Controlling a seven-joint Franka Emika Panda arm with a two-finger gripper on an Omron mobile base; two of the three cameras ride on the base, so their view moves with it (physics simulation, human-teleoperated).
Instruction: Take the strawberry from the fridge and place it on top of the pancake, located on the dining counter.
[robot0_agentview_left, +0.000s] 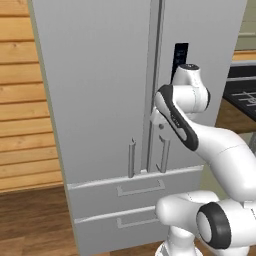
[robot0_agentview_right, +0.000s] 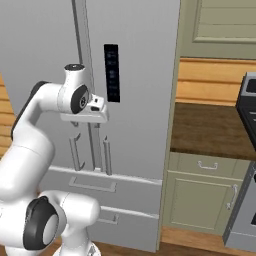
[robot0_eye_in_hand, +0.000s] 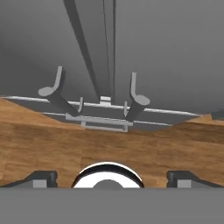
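A home kitchen: tall grey fridge (robot0_agentview_right: 135, 125), green cabinets (robot0_agentview_right: 200, 195), stove (robot0_agentview_right: 245, 165), wooden floor (robot0_agentview_left: 30, 220).

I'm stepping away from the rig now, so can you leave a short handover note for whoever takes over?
Gripper: open, empty, raised in front of the fridge near the door seam.
Fridge: both doors and both drawers shut; door handles untouched.
Strawberry, pancake, dining counter: not in sight from here.
Done: base parked at the fridge.
Left: open a door, find and grasp the strawberry, drive to the dining counter, set it on the pancake.
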